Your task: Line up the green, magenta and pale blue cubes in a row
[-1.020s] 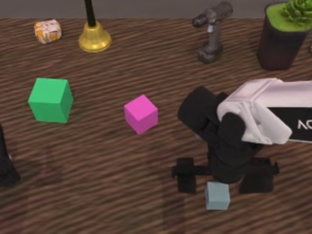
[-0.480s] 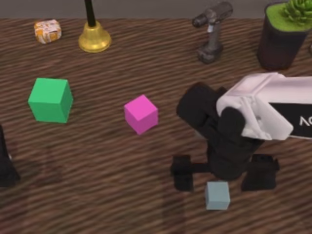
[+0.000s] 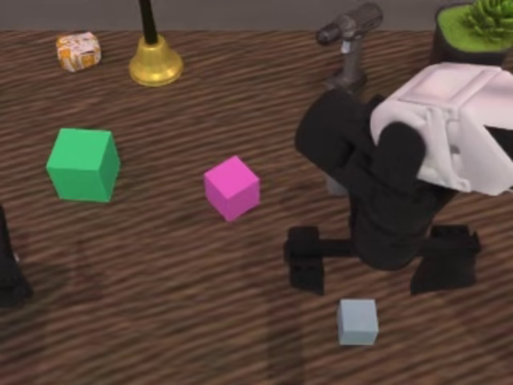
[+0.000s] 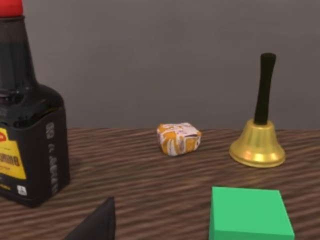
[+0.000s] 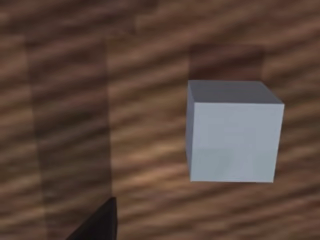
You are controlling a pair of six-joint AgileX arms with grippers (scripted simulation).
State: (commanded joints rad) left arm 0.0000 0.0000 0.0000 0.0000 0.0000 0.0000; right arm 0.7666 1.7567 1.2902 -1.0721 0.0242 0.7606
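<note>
Right gripper (image 3: 375, 269): fingers spread wide apart, holding nothing. One finger (image 3: 305, 258) sits toward the table's left, the other toward its right, with the black wrist block between them. The gripper hangs above the table, and the pale blue cube (image 3: 357, 322) lies on the wood just in front of the gap between the fingers, clear of both. In the right wrist view the pale blue cube (image 5: 232, 132) rests flat on the table with bare wood all round it; a dark fingertip shows at the edge of that view, apart from the cube.

The right arm's white housing (image 3: 449, 128) reaches in from the table's right side.

The magenta cube (image 3: 232, 187) sits near the table's centre, well apart from the pale blue cube. The green cube (image 3: 82, 164) sits toward the left side, well apart from the magenta cube. The three cubes do not form a row.

Left gripper (image 3: 8, 277): parked at the left edge of the table; finger state cannot be told.

Along the far edge stand an orange-and-white block (image 3: 78, 50), a brass bell (image 3: 155, 60), a drill (image 3: 350, 48) and a potted plant (image 3: 473, 28). The left wrist view also shows a dark sauce bottle (image 4: 27, 125).
</note>
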